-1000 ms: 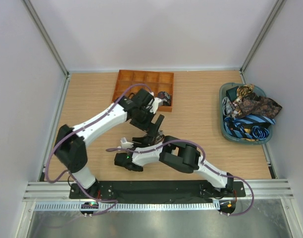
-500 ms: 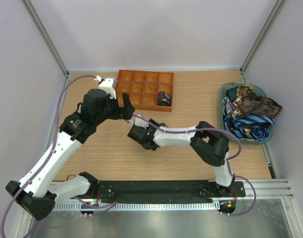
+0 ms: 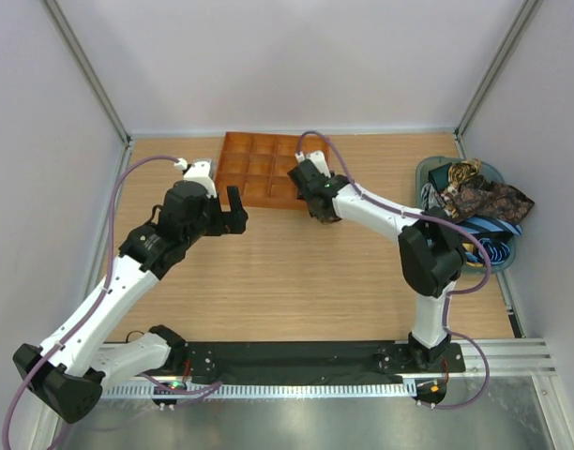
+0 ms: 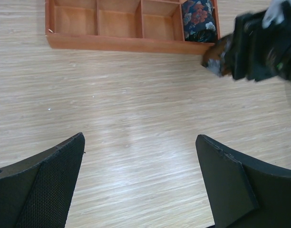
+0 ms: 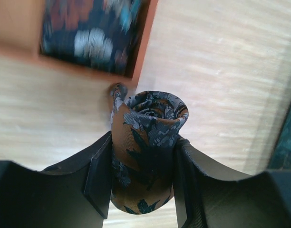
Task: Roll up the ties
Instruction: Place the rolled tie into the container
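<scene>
My right gripper (image 5: 143, 156) is shut on a rolled brown-gold and blue-grey paisley tie (image 5: 145, 142), held upright just off the near right corner of the orange gridded tray (image 3: 259, 173). In the top view this gripper (image 3: 322, 208) is at that corner. A second rolled tie (image 5: 88, 33), dark with a floral pattern, sits in the tray's near right compartment and also shows in the left wrist view (image 4: 198, 19). My left gripper (image 4: 140, 142) is open and empty above bare table, left of the tray's front (image 3: 235, 208).
A teal basket (image 3: 423, 234) at the right edge holds several unrolled ties, brown paisley ones (image 3: 479, 199) on top and blue striped ones (image 3: 475, 242) below. The tray's other compartments (image 4: 117, 21) hold nothing. White walls enclose the table.
My right arm has swung from the table's middle up to the tray's near right corner, carrying the rolled tie. My left arm has drawn back to the left.
</scene>
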